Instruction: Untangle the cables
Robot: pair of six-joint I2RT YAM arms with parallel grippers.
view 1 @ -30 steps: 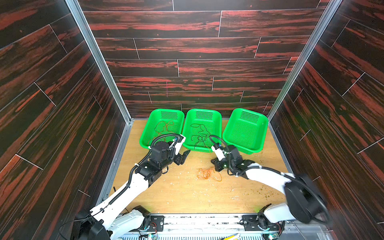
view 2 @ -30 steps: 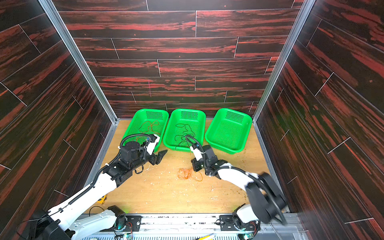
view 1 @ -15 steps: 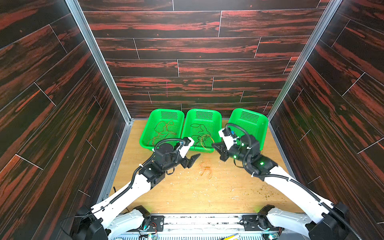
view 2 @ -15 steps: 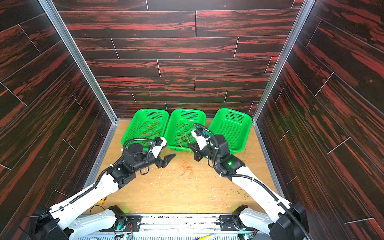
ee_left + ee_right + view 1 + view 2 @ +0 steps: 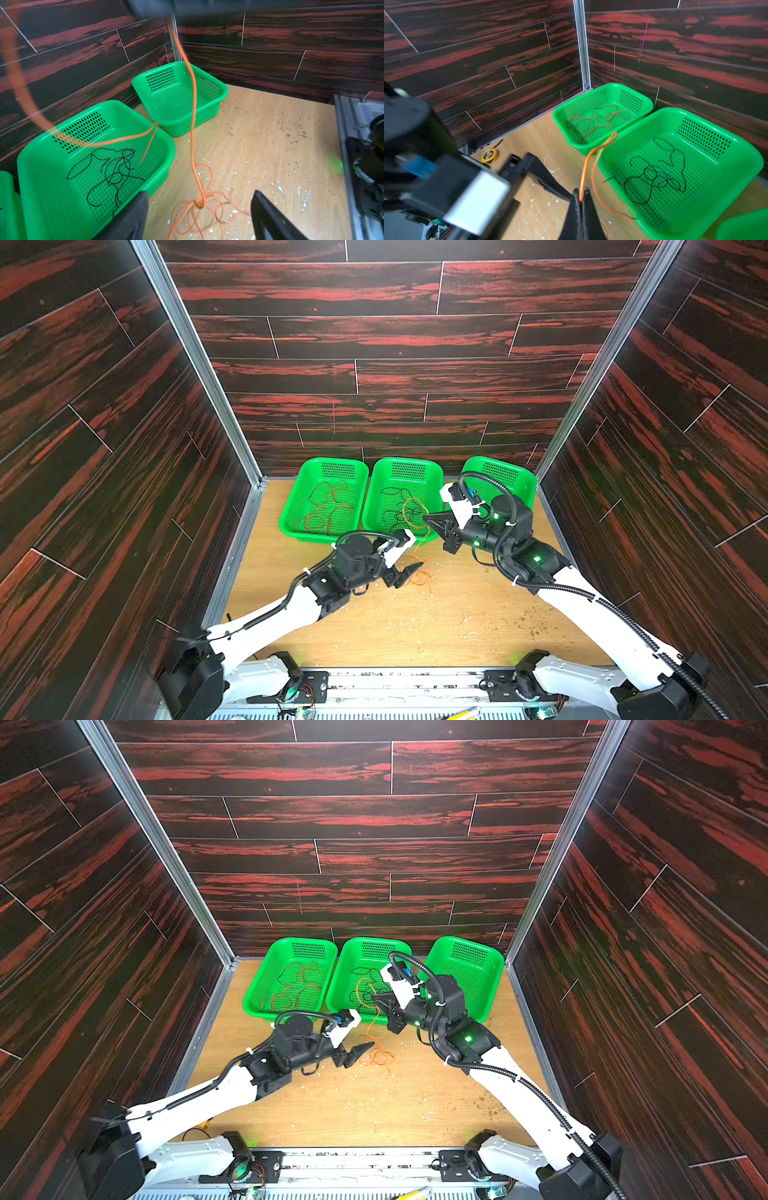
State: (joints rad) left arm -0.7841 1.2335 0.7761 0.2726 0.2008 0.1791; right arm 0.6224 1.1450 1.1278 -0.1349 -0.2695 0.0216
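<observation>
Orange cable (image 5: 193, 124) is the one in play: right fingers (image 5: 580, 199) are pinched tight on it, high over the front rim of the middle basket (image 5: 370, 506). The strand drops to a knotted clump (image 5: 199, 204) on the bench (image 5: 374, 626). Left fingers (image 5: 407, 572) are spread wide, well above the bench, with the clump just ahead between their tips, no contact that I can see. Best play, I'd say: pin the clump lightly, lift slowly, and let the loops slip instead of cinching. Red cable (image 5: 324, 506) lies in the left basket (image 5: 286, 510), black cable (image 5: 395, 510) in the middle one.

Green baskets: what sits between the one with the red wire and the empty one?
Another green basket, holding the black cable. Both top views show it. The right gripper holds the orange cable up near it.
</observation>
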